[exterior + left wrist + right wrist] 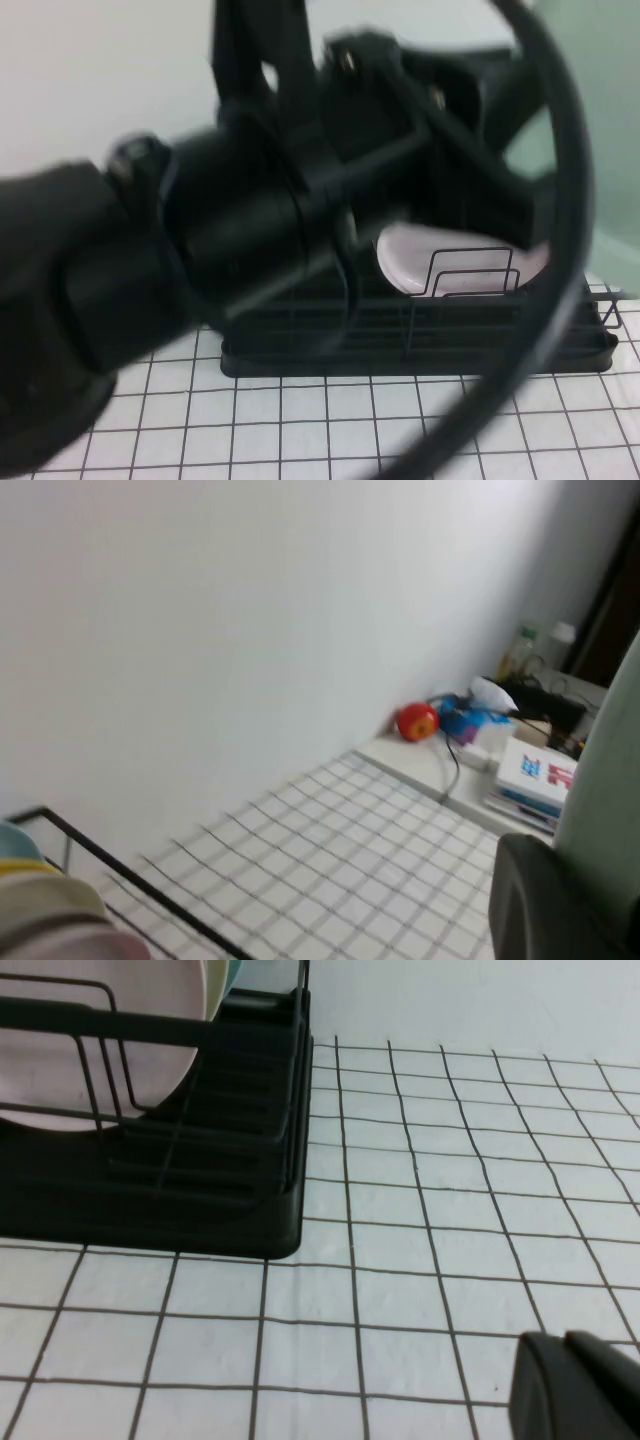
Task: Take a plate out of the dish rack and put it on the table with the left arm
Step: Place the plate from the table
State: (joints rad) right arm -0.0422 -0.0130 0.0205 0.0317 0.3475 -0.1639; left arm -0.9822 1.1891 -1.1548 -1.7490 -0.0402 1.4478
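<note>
My left arm (230, 230) fills most of the high view, raised close to the camera above the black dish rack (500, 340). The mint-green plate (600, 130) shows past the arm at the upper right, lifted clear of the rack. In the left wrist view the plate (605, 770) stands edge-on beside a dark finger (540, 900), with my left gripper (575, 875) shut on it, high over the gridded table (350, 850). A pale pink plate (410, 262) stays upright in the rack. My right gripper (580, 1385) hangs shut and empty low over the table, beside the rack's corner (270, 1230).
Other plate rims (40, 905) and a rack wire (100, 865) lie below the left wrist. A red ball (417, 721), blue clutter, books (535, 775) and bottles (520, 652) sit on a ledge past the table's far edge. A black cable loop (575, 200) arcs in front of the rack.
</note>
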